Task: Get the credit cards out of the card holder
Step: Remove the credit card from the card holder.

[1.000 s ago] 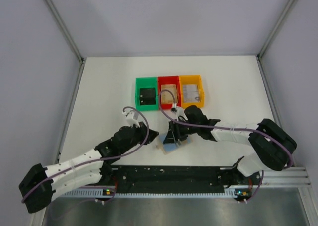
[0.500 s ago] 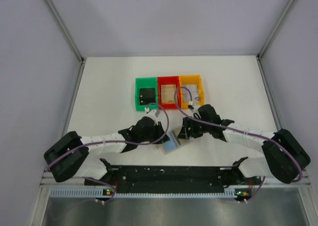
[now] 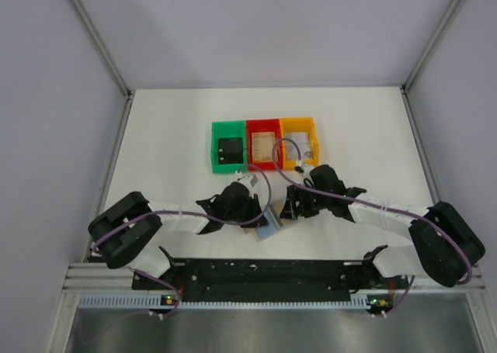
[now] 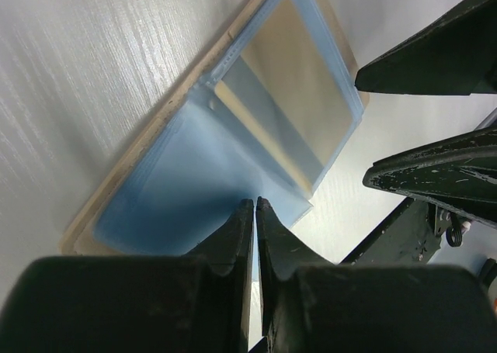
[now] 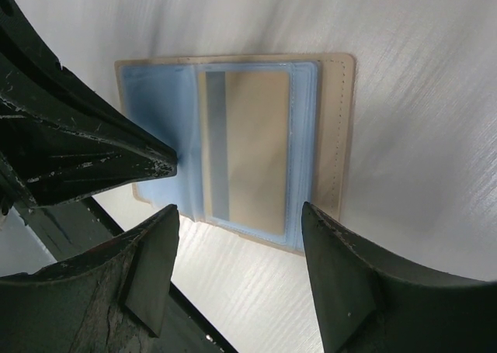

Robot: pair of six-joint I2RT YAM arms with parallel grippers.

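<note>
At lower centre of the overhead frame, the card holder (image 3: 268, 227) is being pinned by its blue panel (image 4: 178, 182) in the pinched-shut left gripper (image 4: 255, 205), apparently so the wide-spread right gripper (image 5: 239, 212) can reach the card (image 5: 248, 147).

Legible text: none for you to log; card (image 5: 256, 147) in the card holder (image 5: 335, 136): blank face, no print readable; contents of green bin (image 3: 215, 145), red bin (image 3: 262, 122), orange bin (image 3: 298, 121): too small to read.

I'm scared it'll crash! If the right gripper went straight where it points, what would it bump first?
Probably the open card holder, at the beige card tucked inside, though depth is unclear.
</note>
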